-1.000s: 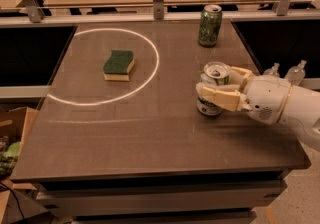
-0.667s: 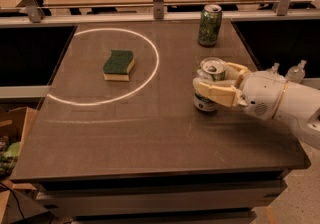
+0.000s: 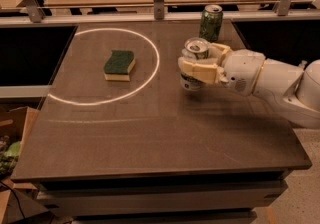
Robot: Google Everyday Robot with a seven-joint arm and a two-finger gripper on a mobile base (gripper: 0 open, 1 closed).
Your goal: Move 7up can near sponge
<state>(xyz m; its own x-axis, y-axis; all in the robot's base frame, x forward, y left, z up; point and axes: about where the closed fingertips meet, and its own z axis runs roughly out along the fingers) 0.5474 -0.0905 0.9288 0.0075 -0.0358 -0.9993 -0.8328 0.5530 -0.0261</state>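
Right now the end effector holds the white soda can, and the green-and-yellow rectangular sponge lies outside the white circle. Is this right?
In the camera view the green-and-yellow rectangular sponge lies inside the white circle, not outside. The end effector, right of it, does hold the white soda can.

In dim, warm light the pincer (image 3: 195, 63), clasping the 7up can (image 3: 196, 47) over the table (image 3: 150, 133) at right, casts a soft shadow.
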